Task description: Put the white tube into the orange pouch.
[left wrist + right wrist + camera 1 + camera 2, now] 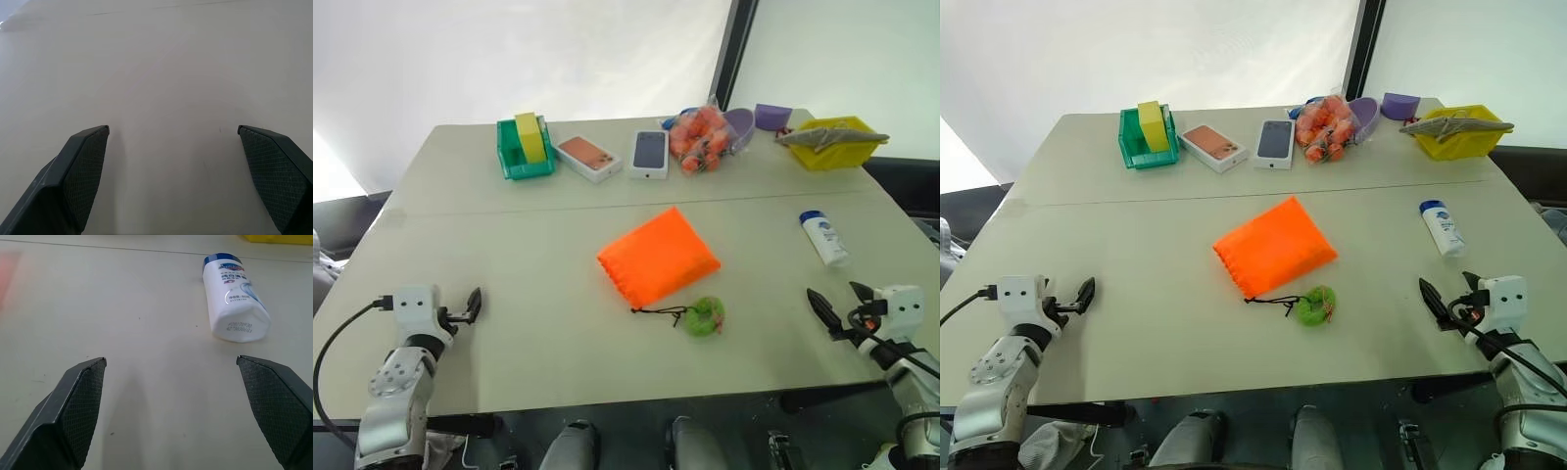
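Tube (823, 238) lies near the tabletop's right edge, just ahead of my right gripper (837, 309), jaws apart and empty; I'd clamp it across its middle, keeping the pouch (658, 256) mid-table undisturbed.

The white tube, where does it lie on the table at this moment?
The white tube lies flat on the table's right side, apart from the orange pouch, ahead of the right gripper.
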Robot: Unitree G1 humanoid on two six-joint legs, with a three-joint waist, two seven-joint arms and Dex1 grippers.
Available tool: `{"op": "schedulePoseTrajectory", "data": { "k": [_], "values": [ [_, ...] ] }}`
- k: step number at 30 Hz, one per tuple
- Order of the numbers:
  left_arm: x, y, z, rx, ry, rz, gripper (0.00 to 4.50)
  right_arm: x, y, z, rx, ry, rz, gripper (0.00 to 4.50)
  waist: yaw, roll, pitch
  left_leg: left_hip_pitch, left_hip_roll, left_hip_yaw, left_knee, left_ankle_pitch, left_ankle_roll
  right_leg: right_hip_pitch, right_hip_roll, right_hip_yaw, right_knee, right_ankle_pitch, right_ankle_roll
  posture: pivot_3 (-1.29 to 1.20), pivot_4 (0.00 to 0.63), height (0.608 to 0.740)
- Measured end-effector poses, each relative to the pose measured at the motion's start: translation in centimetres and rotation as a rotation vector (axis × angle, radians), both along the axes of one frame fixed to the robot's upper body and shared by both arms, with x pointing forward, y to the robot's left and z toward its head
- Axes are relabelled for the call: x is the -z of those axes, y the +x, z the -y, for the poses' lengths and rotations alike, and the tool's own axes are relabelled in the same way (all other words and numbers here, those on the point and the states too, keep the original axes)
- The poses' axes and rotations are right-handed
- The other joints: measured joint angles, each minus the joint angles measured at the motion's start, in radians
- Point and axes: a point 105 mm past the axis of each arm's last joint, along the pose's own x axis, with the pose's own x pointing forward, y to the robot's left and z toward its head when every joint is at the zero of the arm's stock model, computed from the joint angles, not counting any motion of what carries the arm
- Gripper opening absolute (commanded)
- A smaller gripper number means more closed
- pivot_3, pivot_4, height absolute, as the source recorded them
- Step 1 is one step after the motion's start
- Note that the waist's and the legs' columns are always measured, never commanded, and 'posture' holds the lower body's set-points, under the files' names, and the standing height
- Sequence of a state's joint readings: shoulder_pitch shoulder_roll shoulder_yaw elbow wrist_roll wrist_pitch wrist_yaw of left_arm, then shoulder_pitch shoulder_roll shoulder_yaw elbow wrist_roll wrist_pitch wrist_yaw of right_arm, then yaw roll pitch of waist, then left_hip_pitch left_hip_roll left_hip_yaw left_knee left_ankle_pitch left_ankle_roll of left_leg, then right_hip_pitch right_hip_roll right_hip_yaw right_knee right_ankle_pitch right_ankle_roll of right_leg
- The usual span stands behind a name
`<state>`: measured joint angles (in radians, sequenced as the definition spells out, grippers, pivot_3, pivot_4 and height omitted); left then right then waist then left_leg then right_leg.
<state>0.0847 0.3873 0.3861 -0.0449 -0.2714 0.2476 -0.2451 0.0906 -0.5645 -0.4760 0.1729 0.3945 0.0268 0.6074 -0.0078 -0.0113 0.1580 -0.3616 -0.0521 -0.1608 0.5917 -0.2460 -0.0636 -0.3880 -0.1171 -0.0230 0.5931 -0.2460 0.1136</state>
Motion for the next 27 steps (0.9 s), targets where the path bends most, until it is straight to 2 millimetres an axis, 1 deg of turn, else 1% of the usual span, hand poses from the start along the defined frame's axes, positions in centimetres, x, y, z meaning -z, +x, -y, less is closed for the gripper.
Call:
{"op": "schedulePoseTrajectory", "data": {
  "k": [8,13,16,20,24,27],
  "values": [
    [-0.1,0.1,0.0,-0.007,0.001,0.004,4.5,-0.4,0.3,0.0,-0.003,-0.013,0.021,4.43,0.001,0.0,0.0,0.0,0.0,0.0,0.0,0.0,0.0,0.0,0.0,0.0,0.0,0.0,0.0,0.0,0.15,0.74],
    [-0.5,0.5,0.0,-0.005,0.002,0.02,4.5,-0.3,0.4,0.0,-0.002,-0.019,0.019,4.43,0.001,0.0,0.0,0.0,0.0,0.0,0.0,0.0,0.0,0.0,0.0,0.0,0.0,0.0,0.0,0.0,0.15,0.74],
    [-1.0,0.9,0.6,0.019,0.003,0.035,4.5,-0.1,0.6,-0.2,-0.01,-0.017,0.015,4.43,0.0,0.0,0.0,0.0,0.0,0.0,0.0,0.0,0.0,0.0,0.0,0.0,0.0,0.0,0.0,0.0,0.15,0.74],
    [-2.7,1.9,3.5,0.154,0.0,0.091,4.5,-0.1,1.5,-1.7,-0.072,-0.019,0.014,4.43,0.0,0.0,0.0,0.0,0.0,0.0,0.0,0.0,0.0,0.0,0.0,0.0,0.0,0.0,0.0,0.0,0.15,0.74],
    [-3.9,3.2,7.7,0.33,0.005,0.119,4.5,-0.8,2.2,-4.3,-0.187,-0.021,0.026,4.43,0.002,0.0,0.0,-0.001,0.0,0.0,0.0,0.0,0.0,0.0,0.0,0.0,0.0,0.0,0.0,0.0,0.15,0.74],
    [-4.6,3.7,11.5,0.541,0.116,0.124,4.5,-1.6,2.2,-6.9,-0.298,-0.038,0.037,4.43,0.004,0.0,0.0,-0.001,0.0,0.0,0.0,0.0,0.0,-0.001,0.0,0.0,0.0,0.0,0.0,0.0,0.15,0.74]
  ]
}}
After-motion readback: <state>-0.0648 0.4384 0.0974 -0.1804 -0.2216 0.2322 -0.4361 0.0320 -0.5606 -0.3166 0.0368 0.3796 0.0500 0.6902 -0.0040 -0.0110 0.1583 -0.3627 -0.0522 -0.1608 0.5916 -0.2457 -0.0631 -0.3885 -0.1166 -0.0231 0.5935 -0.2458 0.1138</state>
